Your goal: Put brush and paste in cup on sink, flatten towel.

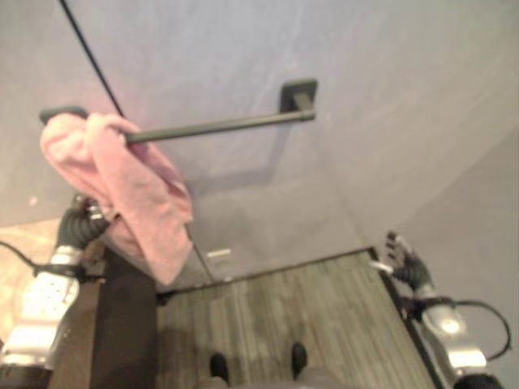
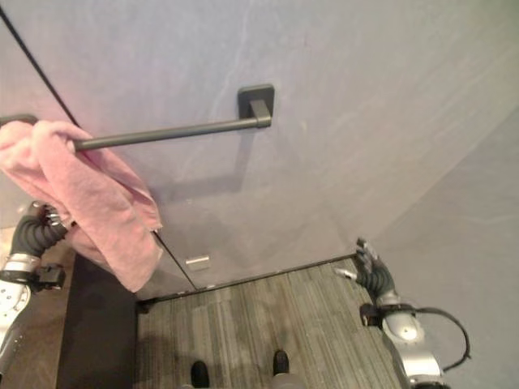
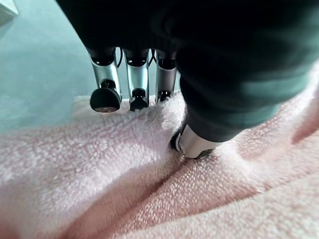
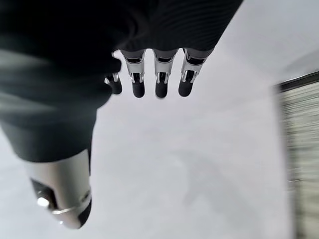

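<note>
A pink towel [image 1: 130, 190] hangs bunched up over the left end of a dark towel bar [image 1: 219, 126] on the grey wall. My left hand [image 3: 192, 142] is at the towel's lower part. Its thumb digs into the cloth and its fingertips [image 3: 105, 97] press on the fold opposite, so the towel is pinched between them. From the head, that hand and its silver arm show beside the towel. My right hand [image 1: 403, 261] hangs low on the right, by the wall and away from the towel. Its fingers [image 4: 157, 79] are straight and hold nothing.
The bar's square mount [image 1: 298, 96] sits on the wall at its right end. A dark countertop [image 1: 122, 324] runs along the lower left under the towel. A striped wood-look floor [image 1: 284, 316] lies below, and a grey side wall [image 1: 478, 227] closes in on the right.
</note>
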